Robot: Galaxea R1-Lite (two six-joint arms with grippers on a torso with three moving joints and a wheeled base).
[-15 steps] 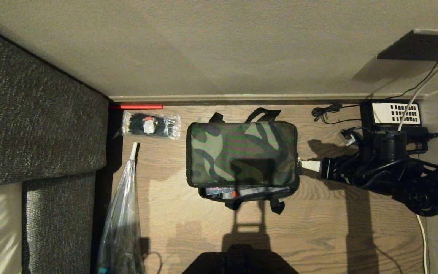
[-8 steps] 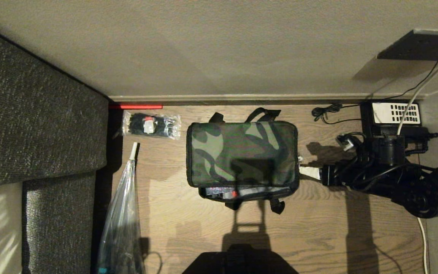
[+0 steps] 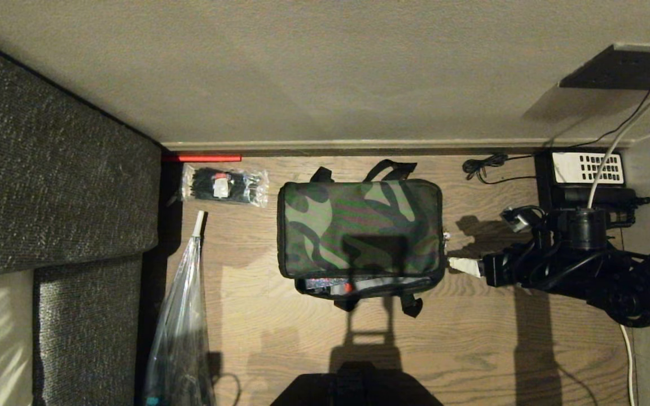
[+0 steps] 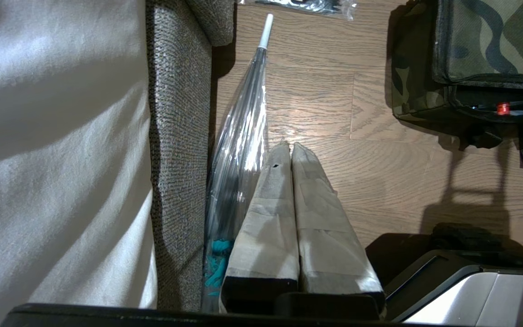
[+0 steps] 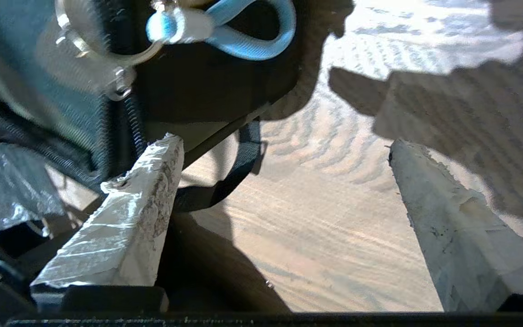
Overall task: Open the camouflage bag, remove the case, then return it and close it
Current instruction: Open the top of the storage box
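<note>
We've got the camouflage bag [image 3: 359,234] on the wood floor [image 3: 471,338], lid down, front edge gaping. Right gripper [image 5: 284,181] just beside its right end — fingers spread wide, holding nothing. Left gripper [image 4: 291,152] parked nr the sofa [image 4: 180,136], fingers pressed together.

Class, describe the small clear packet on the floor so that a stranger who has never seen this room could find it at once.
Start at the dark sofa along the left, where it meets the wall. On the wooden floor beside that corner lies the clear packet, between the sofa and the camouflage bag. It holds a black bundle with a small white and red tag, unlike the long clear umbrella nearer the robot.
</note>
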